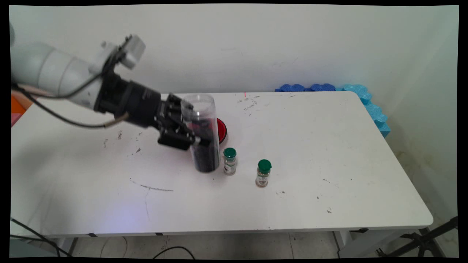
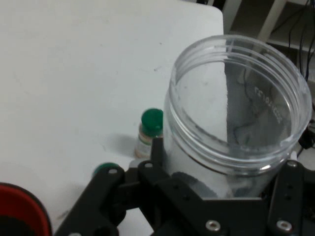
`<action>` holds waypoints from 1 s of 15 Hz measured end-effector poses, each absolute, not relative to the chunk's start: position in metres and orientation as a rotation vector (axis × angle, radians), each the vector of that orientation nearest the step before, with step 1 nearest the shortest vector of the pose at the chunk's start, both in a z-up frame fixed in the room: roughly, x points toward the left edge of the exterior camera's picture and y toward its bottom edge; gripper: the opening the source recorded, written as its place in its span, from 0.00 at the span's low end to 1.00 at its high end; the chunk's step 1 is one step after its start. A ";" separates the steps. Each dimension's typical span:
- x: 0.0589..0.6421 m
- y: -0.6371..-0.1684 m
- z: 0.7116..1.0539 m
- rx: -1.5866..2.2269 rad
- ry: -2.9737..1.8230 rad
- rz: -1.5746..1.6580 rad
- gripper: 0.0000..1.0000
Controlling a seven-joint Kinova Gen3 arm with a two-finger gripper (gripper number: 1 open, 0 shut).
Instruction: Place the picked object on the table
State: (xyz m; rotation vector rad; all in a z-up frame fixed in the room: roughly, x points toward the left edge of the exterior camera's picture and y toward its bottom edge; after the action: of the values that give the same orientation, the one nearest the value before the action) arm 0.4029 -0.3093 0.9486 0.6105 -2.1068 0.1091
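Two green-capped spice jars (image 1: 263,173) (image 1: 230,161) stand on the white surface (image 1: 329,157).
Behind them, the claw (image 1: 193,128) is closed on a clear open jar (image 1: 203,133), upright; a red lid (image 1: 221,130) lies just beyond.

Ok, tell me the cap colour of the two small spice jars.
Green on both spice jars; the main view shows it best.

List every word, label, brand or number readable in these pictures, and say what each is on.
None can be read.
Two green-capped spice bottles: printed labels, too small.
Clear jar in the hand: raised marks on its wall, too blurred.
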 end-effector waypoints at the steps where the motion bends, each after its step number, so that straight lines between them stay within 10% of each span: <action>1: 0.401 -0.306 0.938 0.607 -2.111 0.103 0.00; 15: 0.385 -0.301 0.838 0.624 -2.136 0.123 0.00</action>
State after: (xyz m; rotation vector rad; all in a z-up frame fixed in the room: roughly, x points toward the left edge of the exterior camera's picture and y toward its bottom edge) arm 0.3854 -0.3009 0.8384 0.6239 -2.1356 0.1234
